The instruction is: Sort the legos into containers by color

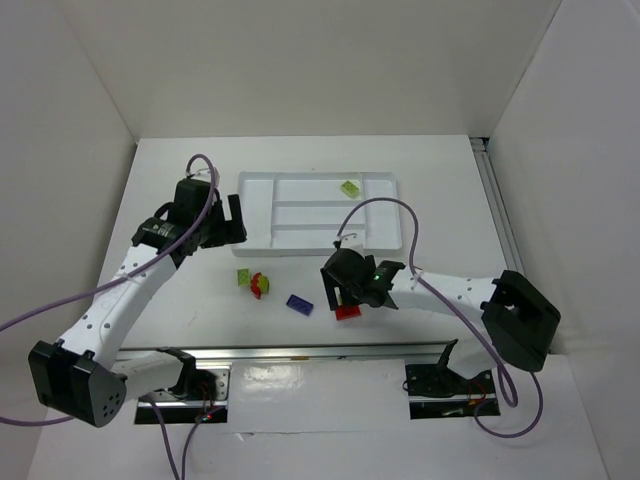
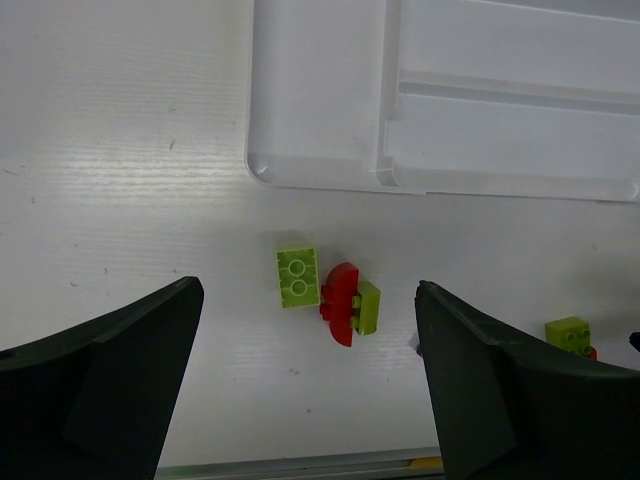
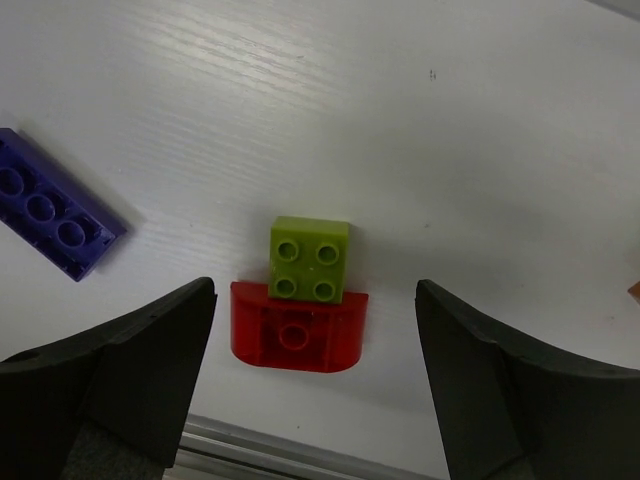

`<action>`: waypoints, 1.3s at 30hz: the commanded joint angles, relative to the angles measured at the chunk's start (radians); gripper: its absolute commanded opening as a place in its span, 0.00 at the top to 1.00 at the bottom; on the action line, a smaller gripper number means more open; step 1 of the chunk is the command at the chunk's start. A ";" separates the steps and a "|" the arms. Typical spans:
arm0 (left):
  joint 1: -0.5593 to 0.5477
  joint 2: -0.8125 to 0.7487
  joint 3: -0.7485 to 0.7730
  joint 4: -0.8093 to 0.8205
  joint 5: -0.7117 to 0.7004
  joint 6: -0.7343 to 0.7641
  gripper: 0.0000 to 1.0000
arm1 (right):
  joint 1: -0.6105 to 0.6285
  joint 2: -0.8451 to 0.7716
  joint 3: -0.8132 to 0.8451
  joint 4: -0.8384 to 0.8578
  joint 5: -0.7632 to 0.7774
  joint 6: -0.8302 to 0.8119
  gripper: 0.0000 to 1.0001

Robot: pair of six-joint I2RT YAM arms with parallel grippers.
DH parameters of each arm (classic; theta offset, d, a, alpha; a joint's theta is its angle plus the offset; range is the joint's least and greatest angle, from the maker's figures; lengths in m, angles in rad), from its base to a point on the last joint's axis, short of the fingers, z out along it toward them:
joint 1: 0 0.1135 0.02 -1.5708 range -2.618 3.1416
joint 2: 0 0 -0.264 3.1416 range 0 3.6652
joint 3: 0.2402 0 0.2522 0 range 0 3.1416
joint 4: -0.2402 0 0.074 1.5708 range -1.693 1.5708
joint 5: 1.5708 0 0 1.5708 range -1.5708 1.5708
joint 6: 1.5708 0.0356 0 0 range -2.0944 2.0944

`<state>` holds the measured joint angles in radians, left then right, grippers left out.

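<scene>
Beside the left end of the tray (image 1: 290, 243), the left tool (image 1: 236, 222) hangs released, fingers spread wide. On the table (image 1: 450, 200) in front of the tray lie a lime lego (image 1: 243, 277), a red-and-lime piece (image 1: 259, 286) just beside it, a blue lego (image 1: 299, 304), and a lime-on-red stack (image 1: 347, 311) under the released right tool (image 1: 338, 293). Another lime lego (image 1: 349, 188) sits in the tray's rear slot.

Bright, even overhead light; soft shadows, sharp focus throughout.
</scene>
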<state>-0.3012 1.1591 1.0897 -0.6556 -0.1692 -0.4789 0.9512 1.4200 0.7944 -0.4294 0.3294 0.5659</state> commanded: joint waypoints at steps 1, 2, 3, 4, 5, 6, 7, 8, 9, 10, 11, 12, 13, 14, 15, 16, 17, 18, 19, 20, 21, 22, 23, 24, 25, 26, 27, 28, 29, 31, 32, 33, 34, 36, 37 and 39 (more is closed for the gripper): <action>-0.007 -0.006 0.003 0.024 0.011 -0.018 0.02 | 0.008 0.034 -0.004 0.070 0.011 -0.011 0.14; -0.007 -0.006 0.003 0.024 0.011 -0.027 0.02 | 0.008 0.034 -0.004 0.081 0.011 -0.023 0.16; -0.007 -0.006 0.003 0.024 0.022 -0.027 0.02 | 0.008 0.060 -0.004 0.081 0.011 -0.023 0.18; -0.007 -0.006 0.003 0.033 0.022 -0.027 0.02 | 0.008 0.071 0.006 0.090 -0.001 -0.032 0.19; -0.007 0.005 0.003 0.033 0.022 -0.027 0.02 | 0.008 0.082 0.006 0.090 -0.001 -0.032 0.19; -0.007 0.005 0.003 0.033 0.022 -0.027 0.02 | 0.008 0.092 0.017 0.101 -0.001 -0.032 0.19; -0.007 0.014 0.003 0.033 0.022 -0.027 0.02 | 0.008 0.112 0.017 0.101 -0.001 -0.032 0.19; -0.007 0.014 0.003 0.033 0.022 -0.027 0.02 | 0.008 0.112 0.017 0.101 -0.001 -0.032 0.20; -0.007 0.023 0.003 0.033 0.022 -0.027 0.02 | 0.008 0.126 0.026 0.110 -0.001 -0.032 0.20; -0.007 0.024 0.003 0.033 0.022 -0.027 0.02 | 0.008 0.126 0.026 0.110 -0.001 -0.032 0.20; -0.007 0.024 0.012 0.033 0.022 -0.027 0.02 | 0.008 0.137 0.026 0.119 -0.001 -0.041 0.24; -0.007 0.024 0.012 0.033 0.031 -0.027 0.02 | 0.008 0.146 0.026 0.119 -0.001 -0.041 0.26; -0.007 0.036 0.012 0.033 0.031 -0.027 0.03 | 0.008 0.146 0.026 0.129 -0.001 -0.041 0.26; -0.007 0.036 0.012 0.033 0.031 -0.027 0.03 | 0.008 0.155 0.026 0.129 -0.001 -0.041 0.26; -0.016 0.048 0.012 0.033 0.031 -0.027 0.03 | 0.008 0.155 0.037 0.129 0.011 -0.041 0.28; -0.016 0.048 0.021 0.033 0.031 -0.027 0.03 | 0.008 0.166 0.037 0.118 0.020 -0.041 0.29; -0.025 0.057 0.021 0.033 0.031 -0.027 0.03 | 0.008 0.166 0.037 0.118 0.034 -0.041 0.32; -0.026 0.057 0.021 0.033 0.031 -0.036 0.03 | 0.008 0.166 0.046 0.118 0.034 -0.041 0.34; -0.026 0.057 0.021 0.033 0.031 -0.036 0.03 | 0.008 0.175 0.046 0.118 0.034 -0.041 0.36; -0.026 0.057 0.021 0.033 0.031 -0.036 0.03 | 0.008 0.175 0.046 0.118 0.043 -0.041 0.38; -0.035 0.057 0.021 0.033 0.031 -0.036 0.03 | 0.008 0.184 0.055 0.118 0.043 -0.041 0.42; -0.035 0.057 0.021 0.033 0.022 -0.036 0.03 | 0.008 0.185 0.055 0.109 0.043 -0.041 0.45; -0.035 0.057 0.021 0.033 0.022 -0.036 0.03 | 0.008 0.185 0.066 0.109 0.054 -0.041 0.48; -0.035 0.057 0.012 0.033 0.022 -0.036 0.03 | 0.008 0.185 0.066 0.098 0.069 -0.041 0.53; -0.035 0.057 0.012 0.033 0.022 -0.036 0.03 | 0.018 0.185 0.075 0.098 0.085 -0.041 0.55; -0.035 0.057 0.012 0.033 0.022 -0.036 0.03 | 0.027 0.185 0.091 0.080 0.111 -0.025 0.61; -0.035 0.048 0.012 0.033 0.022 -0.036 0.04 | 0.027 0.185 0.101 0.064 0.152 -0.012 0.62; -0.035 0.048 0.012 0.033 0.022 -0.036 0.04 | 0.027 0.174 0.121 0.052 0.152 -0.012 0.62; -0.035 0.048 0.012 0.033 0.022 -0.036 0.04 | 0.027 0.174 0.132 0.052 0.167 -0.012 0.64; -0.035 0.037 0.012 0.033 0.010 -0.036 0.04 | 0.027 0.149 0.157 0.052 0.149 -0.021 0.64; -0.035 0.027 0.012 0.033 0.010 -0.027 0.04 | 0.027 0.133 0.189 0.052 0.131 -0.032 0.64; -0.035 0.027 0.012 0.033 0.010 -0.017 0.04 | 0.027 0.123 0.207 0.052 0.070 -0.043 0.64; -0.035 0.018 0.012 0.033 0.022 -0.003 0.04 | 0.027 0.106 0.222 0.052 0.033 -0.061 0.64; -0.035 0.017 0.012 0.033 0.022 0.006 0.04 | -0.005 0.094 0.256 0.080 -0.060 -0.070 0.63; -0.035 0.007 0.012 0.033 0.022 0.006 0.04 | -0.023 0.082 0.256 0.093 -0.199 -0.081 0.63; -0.035 0.007 0.012 0.021 -0.012 0.006 0.04 | -0.063 0.068 0.244 0.162 -0.341 -0.092 0.63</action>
<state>-0.3325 1.1980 1.0897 -0.6495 -0.1547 -0.4961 0.9356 1.5433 1.0130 -0.3397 0.2173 0.5026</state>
